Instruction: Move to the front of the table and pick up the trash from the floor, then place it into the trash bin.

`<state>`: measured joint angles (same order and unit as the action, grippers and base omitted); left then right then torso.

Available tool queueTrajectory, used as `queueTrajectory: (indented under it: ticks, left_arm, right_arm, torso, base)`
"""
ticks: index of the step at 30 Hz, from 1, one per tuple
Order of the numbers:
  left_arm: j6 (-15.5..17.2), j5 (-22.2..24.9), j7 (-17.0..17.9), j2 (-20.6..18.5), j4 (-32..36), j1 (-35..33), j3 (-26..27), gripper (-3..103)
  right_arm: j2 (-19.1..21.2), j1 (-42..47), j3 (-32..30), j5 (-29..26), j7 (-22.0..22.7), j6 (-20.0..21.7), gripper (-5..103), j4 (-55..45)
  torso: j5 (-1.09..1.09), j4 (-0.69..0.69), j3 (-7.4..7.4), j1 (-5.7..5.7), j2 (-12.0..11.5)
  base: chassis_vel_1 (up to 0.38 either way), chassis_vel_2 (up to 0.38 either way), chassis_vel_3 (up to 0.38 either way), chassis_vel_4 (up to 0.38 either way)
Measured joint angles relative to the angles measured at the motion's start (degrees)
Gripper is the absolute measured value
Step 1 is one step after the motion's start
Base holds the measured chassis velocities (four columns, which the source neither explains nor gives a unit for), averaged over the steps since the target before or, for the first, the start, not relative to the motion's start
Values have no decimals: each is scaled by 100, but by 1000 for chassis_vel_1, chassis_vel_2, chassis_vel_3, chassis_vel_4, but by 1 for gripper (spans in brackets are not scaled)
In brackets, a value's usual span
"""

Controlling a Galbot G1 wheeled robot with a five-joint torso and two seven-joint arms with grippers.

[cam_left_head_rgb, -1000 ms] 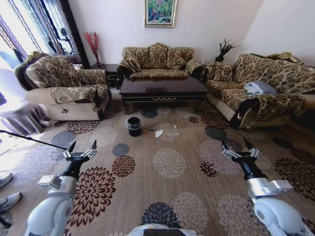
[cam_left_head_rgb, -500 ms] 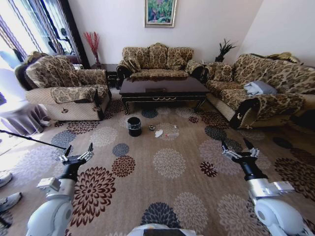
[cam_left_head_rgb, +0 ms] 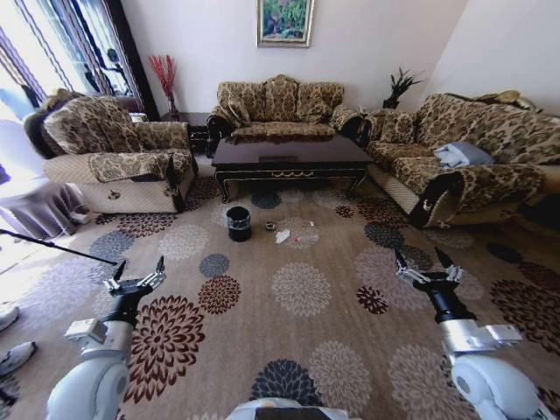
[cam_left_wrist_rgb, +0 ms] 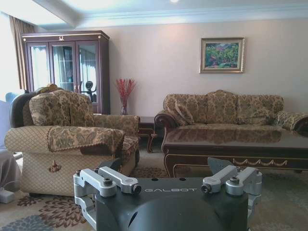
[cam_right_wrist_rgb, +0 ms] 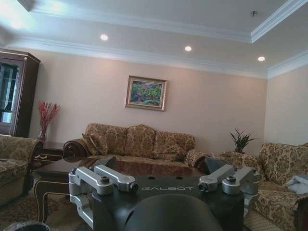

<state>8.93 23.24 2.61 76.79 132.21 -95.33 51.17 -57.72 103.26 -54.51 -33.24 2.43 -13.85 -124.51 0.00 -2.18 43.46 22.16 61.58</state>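
The dark-brown table [cam_left_head_rgb: 291, 160] stands across the room in front of the middle sofa, and also shows in the left wrist view [cam_left_wrist_rgb: 231, 144] and the right wrist view [cam_right_wrist_rgb: 57, 175]. On the carpet before it stands the black trash bin [cam_left_head_rgb: 238, 223], whose rim also shows [cam_right_wrist_rgb: 24, 226]. Right of the bin lies the trash: a small dark piece [cam_left_head_rgb: 270, 227], crumpled white paper [cam_left_head_rgb: 282, 236] and a clear bottle [cam_left_head_rgb: 303, 236]. My left gripper [cam_left_head_rgb: 140, 268] and right gripper [cam_left_head_rgb: 419, 261] hover open and empty over the near carpet, far from the trash.
An armchair [cam_left_head_rgb: 114, 153] stands at the left, a sofa [cam_left_head_rgb: 280, 109] behind the table and a long sofa [cam_left_head_rgb: 464, 157] at the right. Flowered carpet [cam_left_head_rgb: 300, 289] lies open between me and the bin. A thin dark rod [cam_left_head_rgb: 52, 248] crosses the floor at the left.
My left gripper has sunk a little and drifted left. The whole head view is nearly unchanged, so the camera held still. The right arm holds its pose.
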Motion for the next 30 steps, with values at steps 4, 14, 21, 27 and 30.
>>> queueTrajectory:
  ticks: [4, 14, 21, 27, 30]
  left_arm:
    - [-13, -63, -13, 16, -30, 2, -15, 100]
    - [-60, -112, -115, 1, -50, -19, -34, 100]
    - [-110, -56, -221, -56, -23, -44, -14, 100]
    - [-110, -27, -234, -85, -70, -5, -11, 100]
    - [-114, -50, -249, -80, -93, 13, -30, 100]
  right_arm:
    - [11, 13, -13, 13, 9, 0, 100, 6]
    - [27, 11, -19, 48, 84, 12, 100, 55]
    - [134, -30, -46, 24, 95, 19, 100, 171]
    - [190, -43, -23, 8, 93, 32, 100, 211]
    - [201, -34, 22, -18, 81, 92, 100, 208]
  torso:
    - [0, 0, -67, -49, -114]
    - [0, 0, -234, -178, -411]
    - [0, 0, -353, -272, -624]
    - [0, 0, -430, -332, -761]
    - [0, 0, -492, -375, -866]
  base:
    - [0, 0, 0, 0]
    - [0, 0, 0, 0]
    - [0, 0, 0, 0]
    - [0, 0, 0, 0]
    - [0, 0, 0, 0]
